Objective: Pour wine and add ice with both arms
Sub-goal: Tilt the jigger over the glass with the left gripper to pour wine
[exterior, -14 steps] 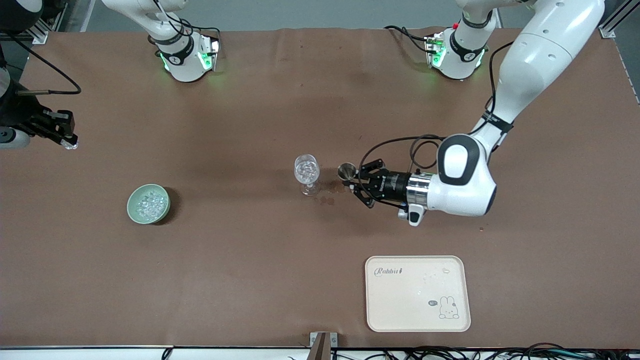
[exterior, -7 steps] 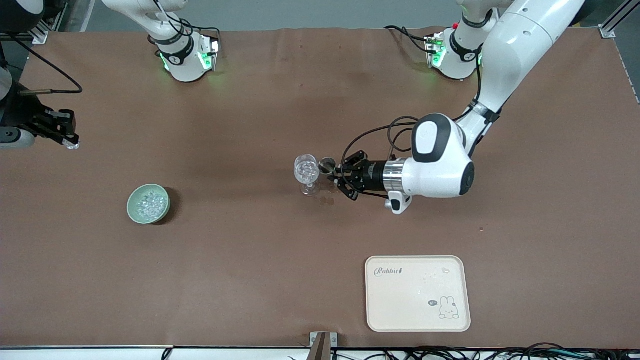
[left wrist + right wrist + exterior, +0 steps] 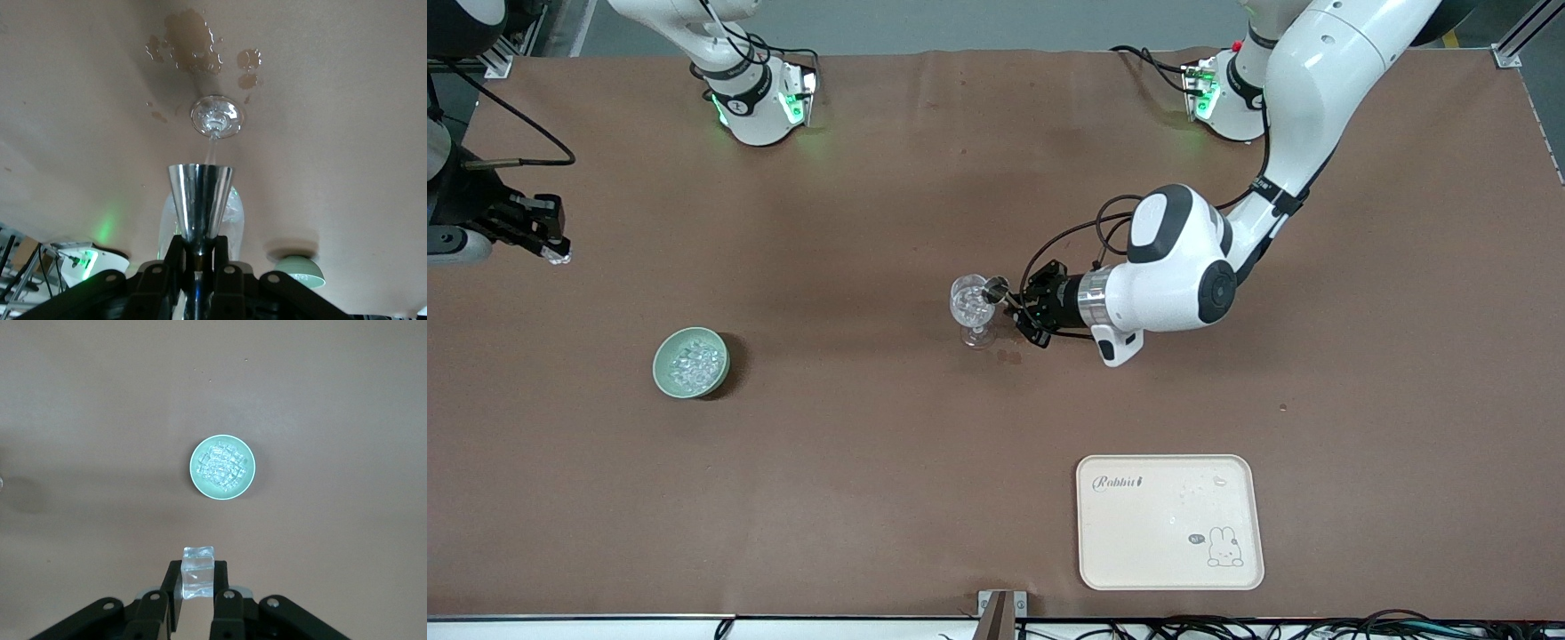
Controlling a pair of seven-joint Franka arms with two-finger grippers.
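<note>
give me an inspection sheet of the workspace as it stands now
surface: brown table; wet stains beside the wine glass foot
job's things: wine glass mid-table; green bowl of ice toward the right arm's end; metal jigger tipped at the glass rim
clutter: cream rabbit tray, nearer the camera
grippers: left gripper shut on the jigger beside the glass; right gripper shut on an ice cube, up over bare table
cables: black cables loop at the left wrist
surroundings: cables and a metal post along the near edge; white robot bases at the far edge
</note>
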